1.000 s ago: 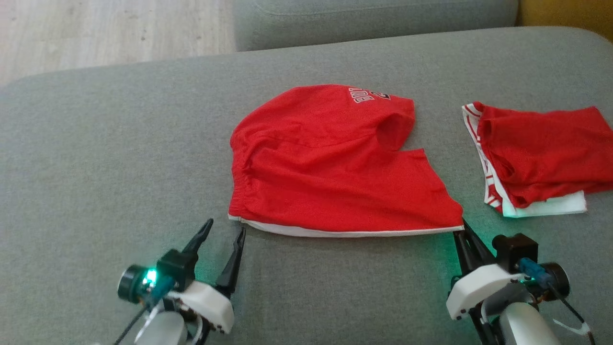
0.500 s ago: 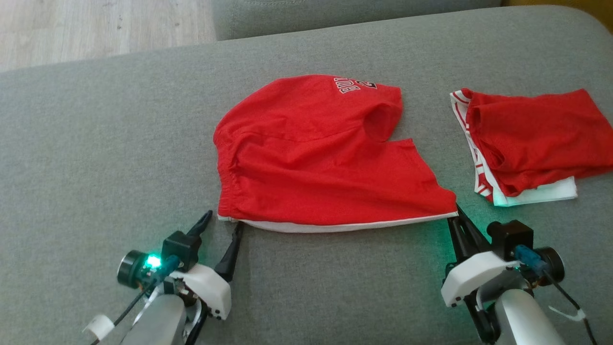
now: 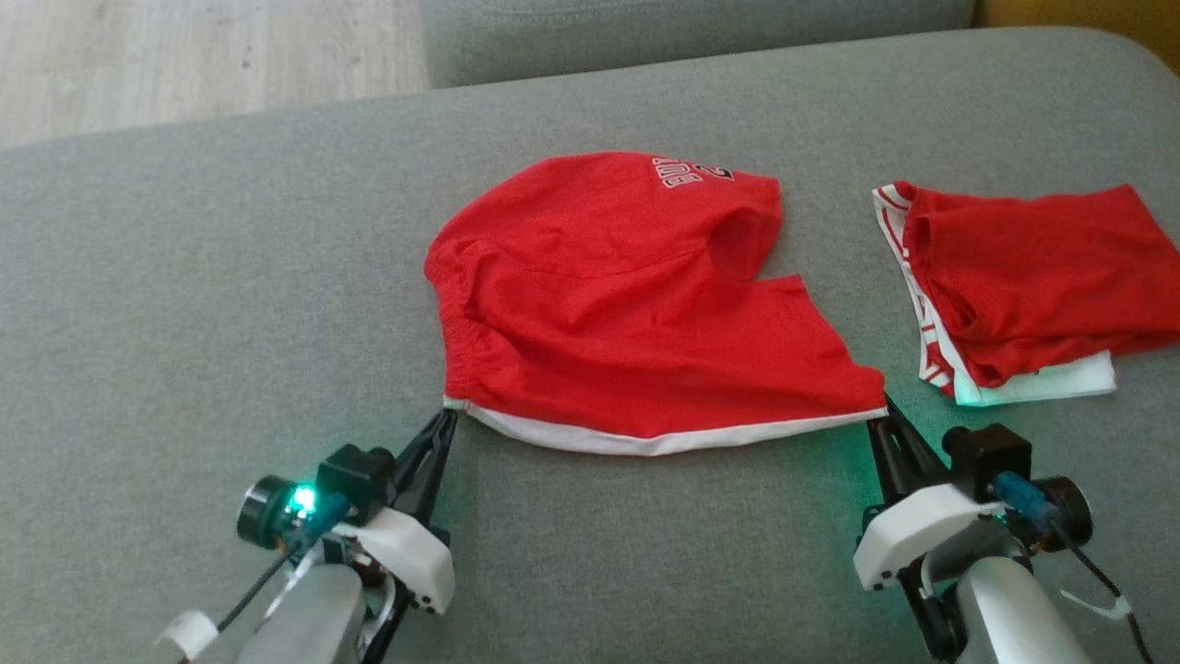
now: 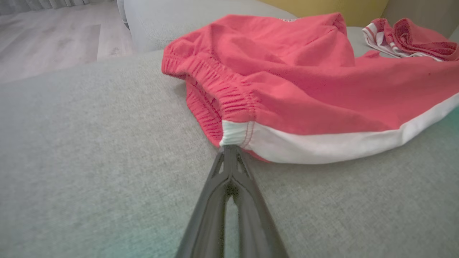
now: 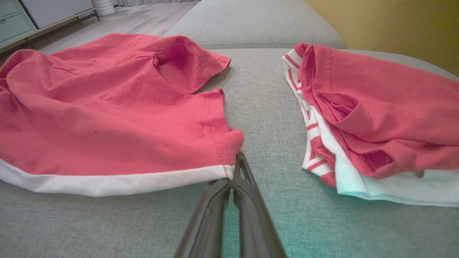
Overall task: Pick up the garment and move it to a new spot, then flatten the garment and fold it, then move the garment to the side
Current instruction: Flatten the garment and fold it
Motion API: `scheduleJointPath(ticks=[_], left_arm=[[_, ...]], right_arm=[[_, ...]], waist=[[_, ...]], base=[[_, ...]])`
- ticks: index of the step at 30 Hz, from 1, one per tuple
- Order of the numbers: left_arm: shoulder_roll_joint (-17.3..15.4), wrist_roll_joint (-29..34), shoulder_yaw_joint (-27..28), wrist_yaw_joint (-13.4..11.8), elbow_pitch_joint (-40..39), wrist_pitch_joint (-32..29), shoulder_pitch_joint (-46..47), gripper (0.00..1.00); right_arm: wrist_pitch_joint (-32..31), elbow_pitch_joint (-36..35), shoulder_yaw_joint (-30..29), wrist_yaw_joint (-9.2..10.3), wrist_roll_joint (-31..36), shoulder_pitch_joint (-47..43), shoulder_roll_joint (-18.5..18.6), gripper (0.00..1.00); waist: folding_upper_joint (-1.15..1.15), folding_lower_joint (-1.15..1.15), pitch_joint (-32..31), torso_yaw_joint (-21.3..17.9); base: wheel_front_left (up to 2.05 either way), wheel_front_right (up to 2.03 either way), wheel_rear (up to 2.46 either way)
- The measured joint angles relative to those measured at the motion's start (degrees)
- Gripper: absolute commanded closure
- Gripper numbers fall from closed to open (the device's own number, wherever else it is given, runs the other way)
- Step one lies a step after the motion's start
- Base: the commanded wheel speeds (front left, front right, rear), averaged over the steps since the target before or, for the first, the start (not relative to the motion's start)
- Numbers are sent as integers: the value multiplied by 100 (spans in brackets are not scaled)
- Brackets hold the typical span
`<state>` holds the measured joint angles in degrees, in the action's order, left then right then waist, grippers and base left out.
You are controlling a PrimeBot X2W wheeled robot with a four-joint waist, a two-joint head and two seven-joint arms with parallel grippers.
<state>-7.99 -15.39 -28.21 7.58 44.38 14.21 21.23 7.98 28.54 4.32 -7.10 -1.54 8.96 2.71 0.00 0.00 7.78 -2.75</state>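
Note:
The garment [image 3: 627, 304] is a pair of red shorts with a white side stripe and white lettering, lying partly folded on the grey sofa cushion [image 3: 184, 304]. My left gripper [image 3: 448, 417] is shut on the near left corner, at the elastic waistband; the left wrist view shows the garment [image 4: 287, 82] with the white corner pinched in that gripper [image 4: 231, 147]. My right gripper [image 3: 883, 406] is shut on the near right corner, at the leg hem. In the right wrist view that gripper [image 5: 236, 157] pinches the garment [image 5: 107, 107] where the white stripe ends.
A second pile of red and white clothing [image 3: 1023, 286] lies on the cushion to the right, close to the right gripper. Another grey cushion [image 3: 691, 32] sits behind. Wooden floor [image 3: 184, 55] shows at the far left, and a yellow part of the sofa beyond.
The left gripper moved forward to the waistband corner and shut on it; a second ago it stood open short of the cloth. The right gripper has stayed shut on its corner.

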Motion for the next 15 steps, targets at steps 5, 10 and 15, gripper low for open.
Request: scheduleJointPath(ticks=[5, 10, 15], left_arm=[[-171, 40, 3, -1, -477, 3, -46, 100], [-305, 102, 41, -49, -948, 7, -140, 100], [-426, 124, 47, -53, -1178, 7, -242, 100]], right_arm=[[25, -113, -124, 0, 96, 1, 1, 100], [14, -372, -159, 0, 232, 29, 0, 100], [-153, -708, -183, 0, 316, 244, 0, 100]], waist=[[0, 0, -132, 83], [0, 0, -273, 180], [0, 0, -403, 257]], base=[[0, 0, 0], [0, 0, 0], [0, 0, 0]])
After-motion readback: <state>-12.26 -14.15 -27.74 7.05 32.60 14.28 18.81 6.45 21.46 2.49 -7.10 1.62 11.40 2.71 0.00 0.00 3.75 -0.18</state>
